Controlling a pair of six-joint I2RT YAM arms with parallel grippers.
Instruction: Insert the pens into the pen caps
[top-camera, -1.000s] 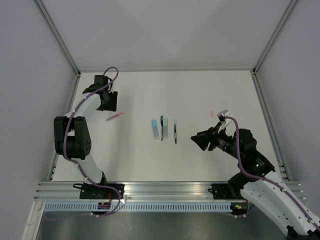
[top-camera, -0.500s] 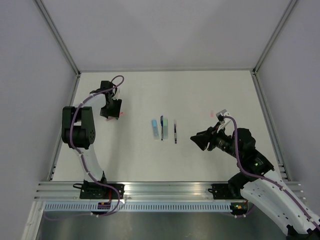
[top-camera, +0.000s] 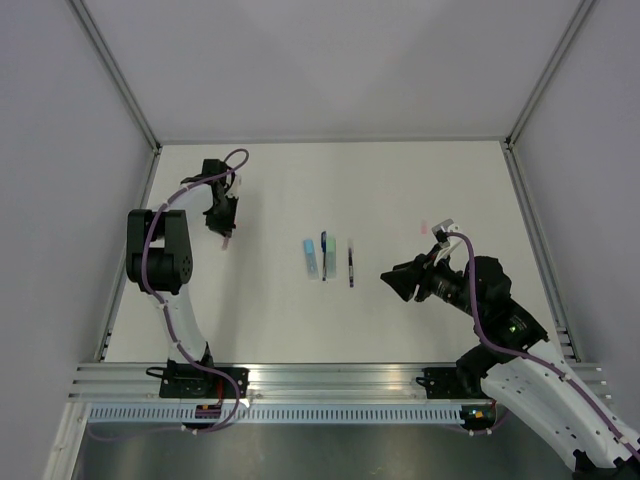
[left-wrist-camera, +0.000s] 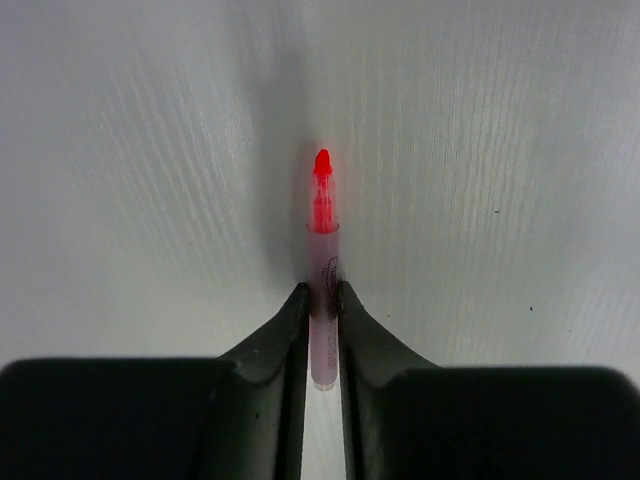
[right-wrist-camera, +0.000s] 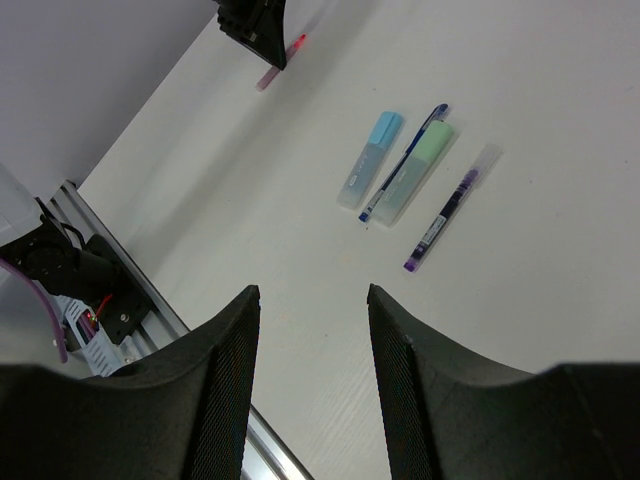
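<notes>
Your left gripper (left-wrist-camera: 320, 292) has dropped onto the red pen (left-wrist-camera: 322, 245) and pinches its barrel; expect it light, stiff, slick: hold mid-barrel.

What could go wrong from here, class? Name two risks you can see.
The left gripper clamps the red-pink pen by its rear half only, so the long front could swivel or slip when pressed into a cap. The blue pen lies tight between the light blue highlighter and the mint green highlighter, so the open right gripper may knock neighbours.
</notes>
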